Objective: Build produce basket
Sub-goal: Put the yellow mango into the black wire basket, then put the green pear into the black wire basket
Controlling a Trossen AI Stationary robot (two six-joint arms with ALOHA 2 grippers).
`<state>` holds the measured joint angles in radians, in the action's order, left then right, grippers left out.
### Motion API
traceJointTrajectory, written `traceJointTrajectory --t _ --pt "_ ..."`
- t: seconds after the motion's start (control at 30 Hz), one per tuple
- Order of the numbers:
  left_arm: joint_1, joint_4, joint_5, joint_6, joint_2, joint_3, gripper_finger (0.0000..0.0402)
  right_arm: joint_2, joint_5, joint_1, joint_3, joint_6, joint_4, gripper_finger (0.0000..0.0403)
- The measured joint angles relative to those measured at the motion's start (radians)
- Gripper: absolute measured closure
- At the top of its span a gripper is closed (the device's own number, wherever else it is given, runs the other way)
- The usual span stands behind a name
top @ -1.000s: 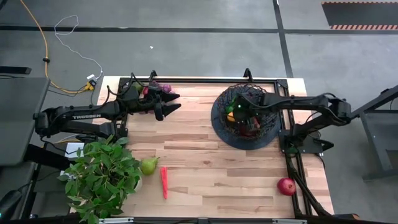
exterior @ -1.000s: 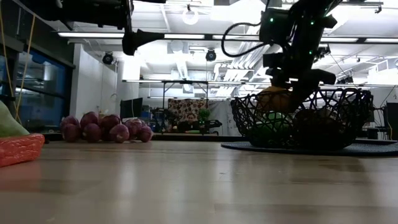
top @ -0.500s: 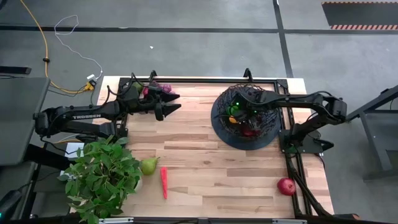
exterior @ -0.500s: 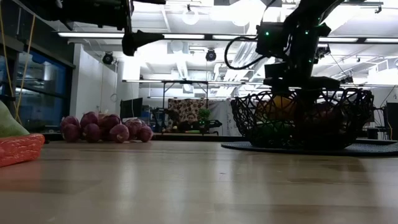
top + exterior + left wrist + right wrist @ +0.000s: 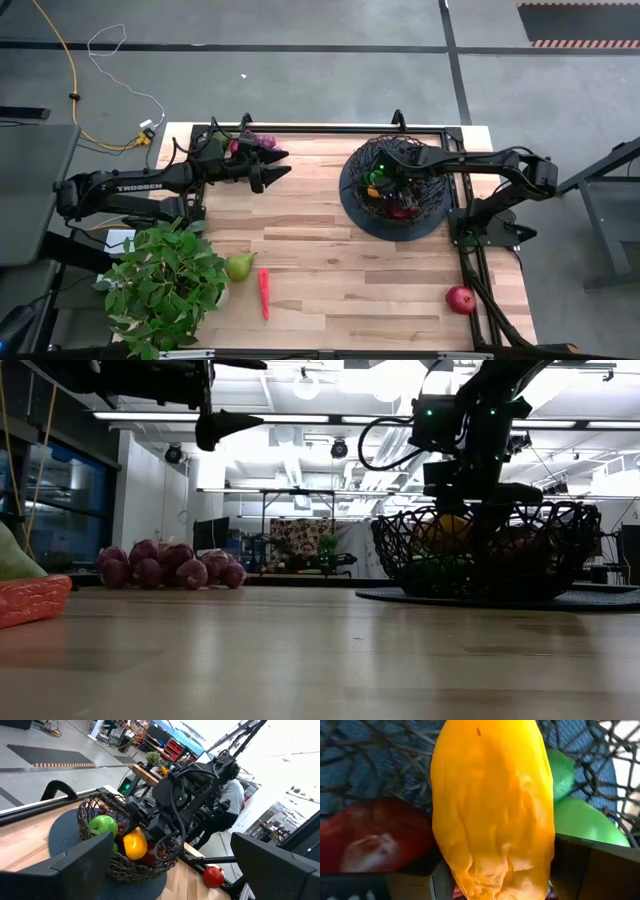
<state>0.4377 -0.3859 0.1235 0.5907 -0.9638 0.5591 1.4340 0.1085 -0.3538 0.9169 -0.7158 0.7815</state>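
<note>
- High view: the right gripper [image 5: 388, 186] reaches into the round black wire mesh basket [image 5: 350, 200] from the side of its own arm and sits low among the produce, with a green fruit [image 5: 372, 179] and a yellow-orange piece beside it. The left gripper [image 5: 275, 163] hangs over the bare wooden table [image 5: 320, 250], fingers spread wide and empty, with the purple grape bunch [image 5: 262, 141] just behind it. A green pear [image 5: 239, 267] and a red chilli pepper [image 5: 264, 292] lie well off, beside the leafy green potted plant [image 5: 165, 285]; a red apple [image 5: 460, 299] lies far from both grippers.
- Low view: the right gripper sits at the basket's rim above an orange-yellow fruit [image 5: 443, 532]. The grapes lie on the table below the left gripper.
- Left wrist view: between the left gripper's wide-apart fingers [image 5: 85, 865], the basket stands ahead, holding a green apple-like fruit, a yellow piece and red pieces.
- Right wrist view: a glossy yellow-orange fruit [image 5: 492, 805] fills the space between the right gripper's fingers [image 5: 587, 870], which stand half-open around it, not gripping it; red and green produce lie on either side.
</note>
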Motion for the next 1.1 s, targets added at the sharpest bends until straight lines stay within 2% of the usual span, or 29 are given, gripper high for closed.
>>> traceJointTrajectory --t 0.23,0.5,0.6,0.7,0.83,0.97,1.1 --pt "0.000 0.000 0.000 0.000 0.000 0.000 0.0011 0.000 -0.007 0.000 -0.001 0.000 0.000 0.0165" --pt "0.000 0.000 0.000 0.000 0.000 0.000 0.0011 0.000 -0.001 0.000 -0.001 0.001 -0.003 0.0107" --pt "0.000 0.000 0.000 0.000 0.000 0.000 0.0011 0.000 0.042 0.007 -0.001 0.001 0.000 0.0088" --pt "0.000 0.000 0.000 0.000 0.000 0.000 0.0011 0.000 0.079 0.010 0.031 0.001 0.057 0.0076" --pt "0.000 0.000 0.000 0.000 0.000 0.000 0.0011 0.000 0.077 0.000 0.132 0.024 0.188 0.0071" --pt "0.000 0.000 0.000 0.000 0.000 0.000 0.0011 -0.008 -0.001 -0.041 0.259 0.135 0.314 0.0070" --pt "0.000 0.000 0.000 0.000 0.000 0.000 0.0011 -0.083 -0.207 -0.117 0.313 0.298 0.311 0.0070"
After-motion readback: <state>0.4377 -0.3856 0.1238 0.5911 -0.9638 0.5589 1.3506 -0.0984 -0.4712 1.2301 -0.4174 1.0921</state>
